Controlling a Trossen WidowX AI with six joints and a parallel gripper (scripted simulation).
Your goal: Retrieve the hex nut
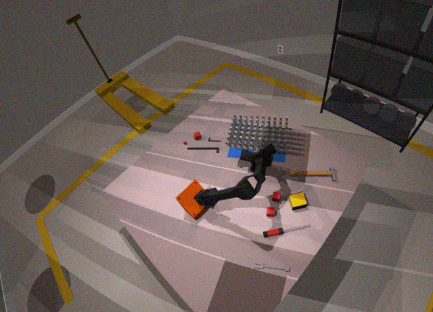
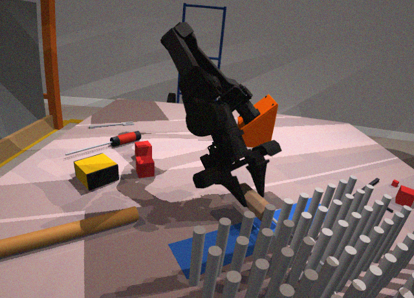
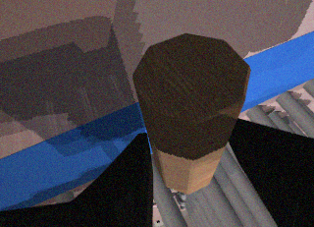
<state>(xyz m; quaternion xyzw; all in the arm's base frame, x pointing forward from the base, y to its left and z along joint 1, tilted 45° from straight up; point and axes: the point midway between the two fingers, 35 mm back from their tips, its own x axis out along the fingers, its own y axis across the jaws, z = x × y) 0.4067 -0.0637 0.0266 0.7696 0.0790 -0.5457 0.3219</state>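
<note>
My gripper (image 1: 258,156) (image 2: 253,200) (image 3: 186,134) is shut on the wooden handle (image 2: 257,203) (image 3: 191,94) of a tool, over the blue taped strip (image 1: 235,152) (image 2: 213,244) (image 3: 277,72). The handle slants down toward the spacers. A thin metal shaft shows just past its end in the exterior view, then is lost behind the spacers. The grey metal spacers (image 1: 245,132) (image 2: 198,255) (image 3: 164,199) stand upright in rows behind the strip. I cannot make out the nut or the tool's tip among them.
A hammer (image 1: 309,173) (image 2: 66,233) lies right of the strip in the top view. Red blocks (image 1: 276,196) (image 1: 270,211), a yellow block (image 1: 297,199), a screwdriver (image 1: 273,232) and a forked tool (image 1: 272,266) lie nearer. Black L-shaped keys (image 1: 202,148) (image 1: 214,140) lie left.
</note>
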